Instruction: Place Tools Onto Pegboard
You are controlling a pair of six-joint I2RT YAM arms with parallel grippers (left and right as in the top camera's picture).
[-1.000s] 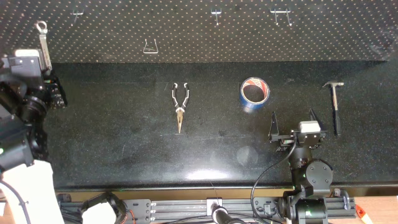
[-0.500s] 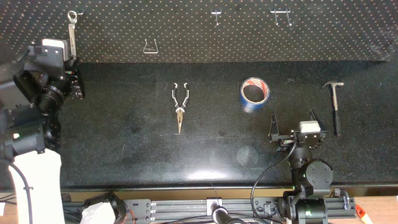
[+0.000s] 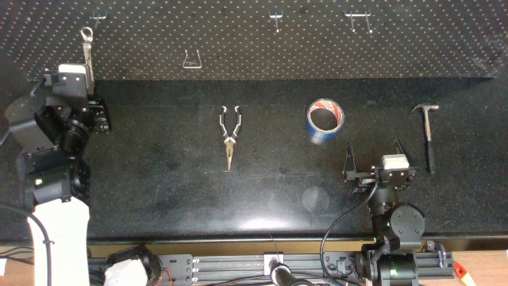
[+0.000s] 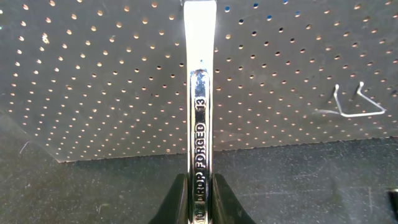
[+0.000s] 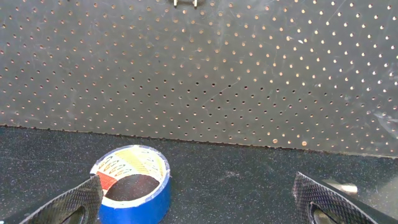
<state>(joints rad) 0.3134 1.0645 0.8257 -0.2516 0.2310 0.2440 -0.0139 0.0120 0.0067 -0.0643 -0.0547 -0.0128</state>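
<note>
A silver wrench [image 3: 86, 49] stands upright against the pegboard [image 3: 254, 36] at the far left, and my left gripper [image 3: 87, 79] is shut on its lower shaft. In the left wrist view the wrench [image 4: 200, 93] rises from between the fingers [image 4: 177, 202] up the board. Pliers [image 3: 230, 135] lie in the middle of the black table, a roll of blue tape [image 3: 325, 119] to their right and a hammer [image 3: 428, 135] at the far right. My right gripper [image 3: 373, 155] rests open near the front, just short of the tape [image 5: 132, 183].
Wire hooks hang on the pegboard: a triangular one [image 3: 191, 60] left of centre, also seen as the wire hook [image 4: 348, 102] from the left wrist, a hook [image 3: 275, 16] at top centre and a double hook [image 3: 359, 17] further right.
The left arm has carried the wrench from the far left edge towards the right and up against the pegboard, then slightly back left and lower. The right arm has stayed still.
</note>
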